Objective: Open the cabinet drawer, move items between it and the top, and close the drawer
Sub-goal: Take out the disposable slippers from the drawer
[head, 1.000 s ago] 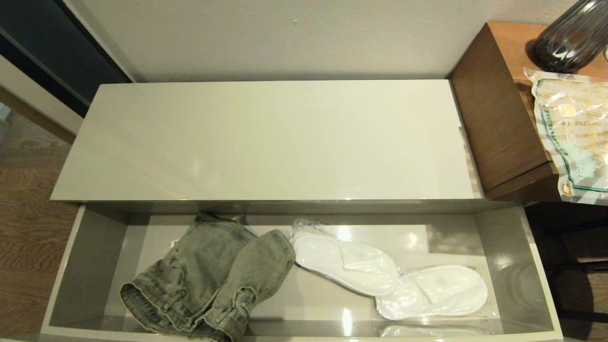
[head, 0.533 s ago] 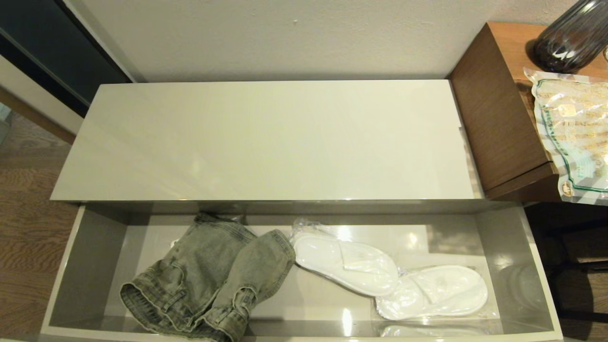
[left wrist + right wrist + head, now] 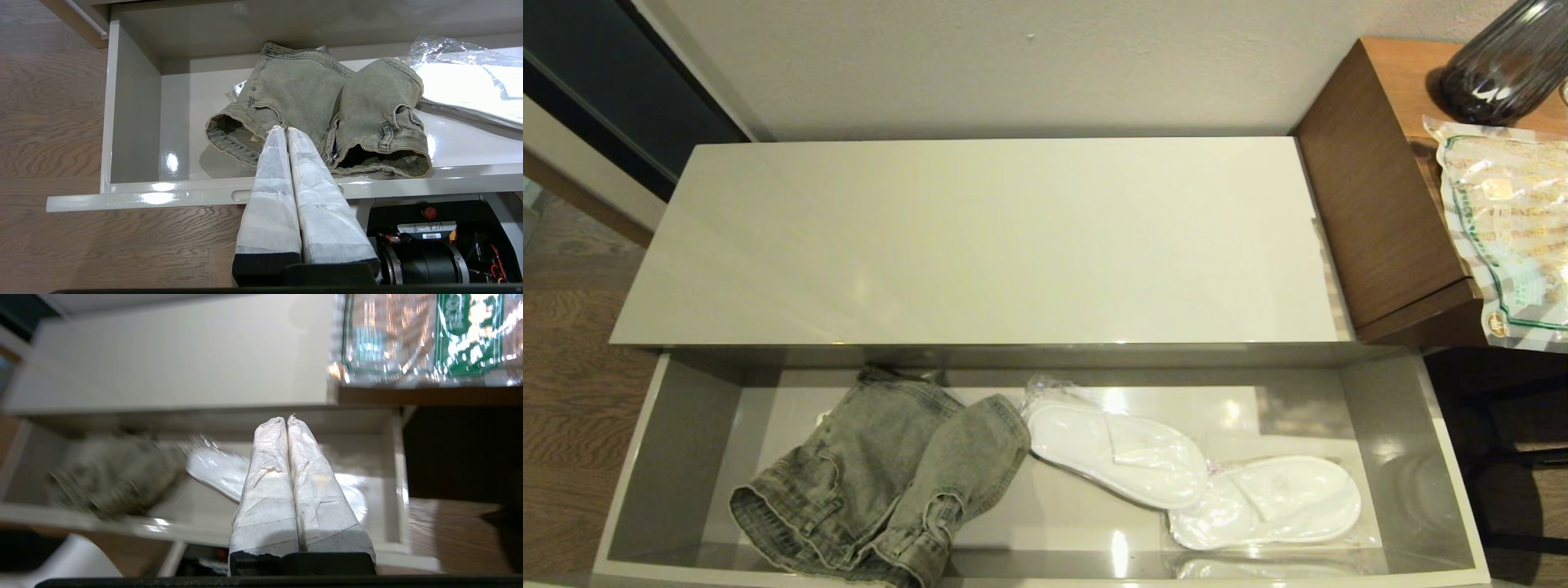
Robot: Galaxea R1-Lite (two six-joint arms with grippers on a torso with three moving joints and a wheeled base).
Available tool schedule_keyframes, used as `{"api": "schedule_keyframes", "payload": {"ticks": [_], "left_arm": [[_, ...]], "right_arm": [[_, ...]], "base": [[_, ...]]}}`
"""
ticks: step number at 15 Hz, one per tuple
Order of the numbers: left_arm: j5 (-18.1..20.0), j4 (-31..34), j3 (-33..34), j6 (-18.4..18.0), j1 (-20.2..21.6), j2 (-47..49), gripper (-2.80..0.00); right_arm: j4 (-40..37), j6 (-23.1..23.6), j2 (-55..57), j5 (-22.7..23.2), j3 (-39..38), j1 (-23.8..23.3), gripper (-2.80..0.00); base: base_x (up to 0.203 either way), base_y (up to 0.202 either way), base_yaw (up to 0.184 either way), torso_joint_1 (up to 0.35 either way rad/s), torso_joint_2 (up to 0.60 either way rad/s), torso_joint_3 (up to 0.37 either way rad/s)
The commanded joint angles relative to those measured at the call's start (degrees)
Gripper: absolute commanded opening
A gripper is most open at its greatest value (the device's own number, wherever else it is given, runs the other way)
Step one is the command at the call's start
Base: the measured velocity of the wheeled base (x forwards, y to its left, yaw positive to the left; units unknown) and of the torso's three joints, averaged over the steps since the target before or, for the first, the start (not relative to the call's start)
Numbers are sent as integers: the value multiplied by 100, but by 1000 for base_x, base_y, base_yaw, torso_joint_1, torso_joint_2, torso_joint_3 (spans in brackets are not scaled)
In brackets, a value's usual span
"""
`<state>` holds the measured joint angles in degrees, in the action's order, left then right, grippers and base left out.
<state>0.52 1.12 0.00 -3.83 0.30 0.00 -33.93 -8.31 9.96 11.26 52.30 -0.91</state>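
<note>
A: Jaws?
B: Both pairs pressed together, holding nothing: left gripper [image 3: 285, 130] and right gripper [image 3: 286, 418], each in crinkled white wrap.
A: The drawer [image 3: 670, 457]?
B: Open, glossy grey. Folded faded denim [image 3: 882, 478] lies beside flat white slippers [image 3: 1192, 478] in clear plastic. The top [image 3: 980, 245] is smooth, rectangular.

My left gripper [image 3: 287, 130] has long fingers wrapped in white tape on a black mount; beside it a black motor housing [image 3: 425, 255] with red button and label. Right gripper [image 3: 286, 418] matches.
</note>
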Motion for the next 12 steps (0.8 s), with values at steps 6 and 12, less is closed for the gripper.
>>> {"api": "schedule_keyframes", "payload": {"ticks": [6, 12], "left_arm": [[1, -6, 0, -4, -4, 9, -280], [1, 2, 0, -4, 5, 9, -280]], "right_arm": [[-144, -733, 805, 0, 492, -50, -280], [-322, -725, 1000, 2, 469, -165, -280]], "base": [[0, 0, 0, 0, 0, 0], [0, 0, 0, 0, 0, 0]]}}
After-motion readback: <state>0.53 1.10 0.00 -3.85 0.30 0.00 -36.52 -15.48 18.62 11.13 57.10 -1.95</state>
